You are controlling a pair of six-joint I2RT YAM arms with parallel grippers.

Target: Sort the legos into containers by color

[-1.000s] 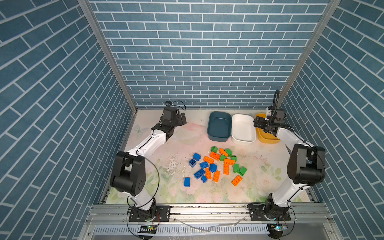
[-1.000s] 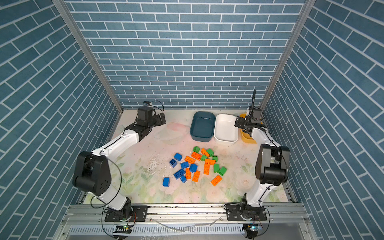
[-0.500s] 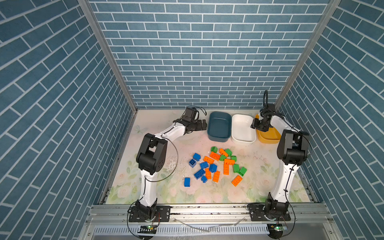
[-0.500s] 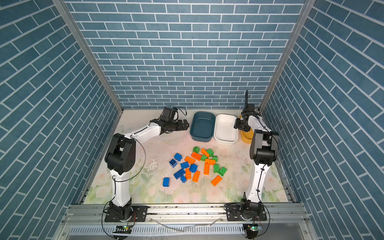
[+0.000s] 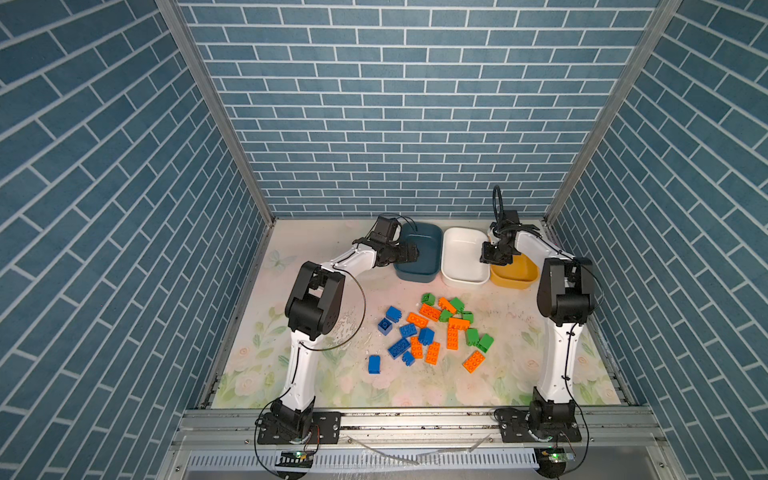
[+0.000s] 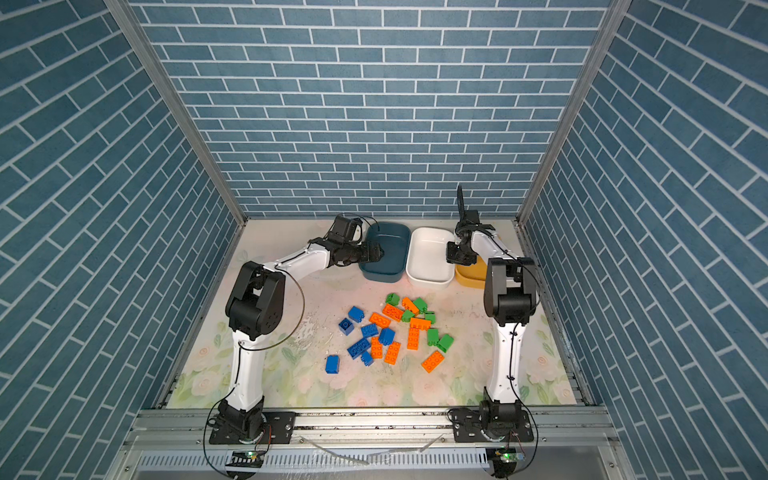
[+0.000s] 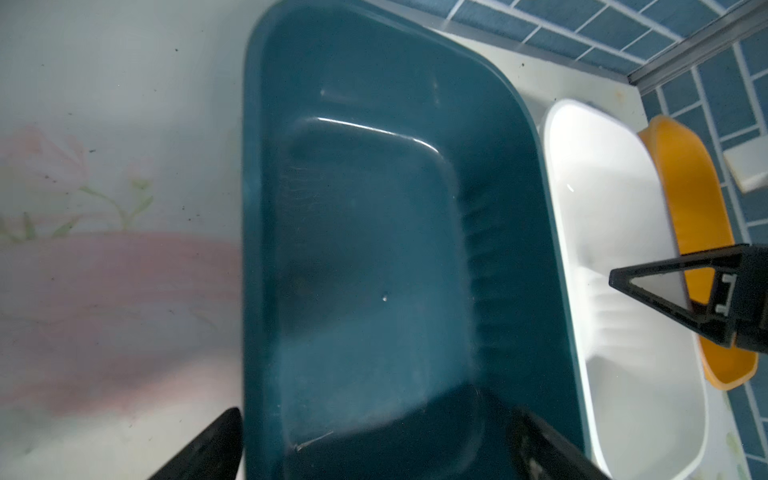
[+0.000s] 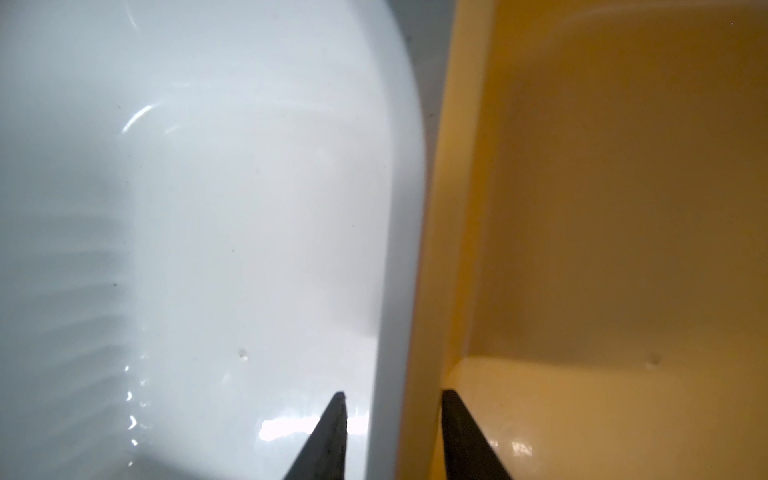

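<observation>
Back row: teal tub (image 5: 424, 243), white tub (image 5: 462, 266), yellow tub (image 5: 515, 279) packed side by side, no finger gap between. Left gripper (image 5: 409, 253) over teal's outer wall, right gripper (image 5: 494, 259) astride white/yellow walls. Legos (image 5: 453, 337) bunched mid-mat; bare mat (image 5: 511, 374) round pile free.

Two white arms stand with elbows raised, forearms reaching inward, left toward 2 o'clock, right toward 10 o'clock. The left end effector (image 5: 409, 254) points toward 3 o'clock, jaws spread wide. The right end effector (image 5: 494, 257) angles toward 7 o'clock, jaws narrowly apart.
</observation>
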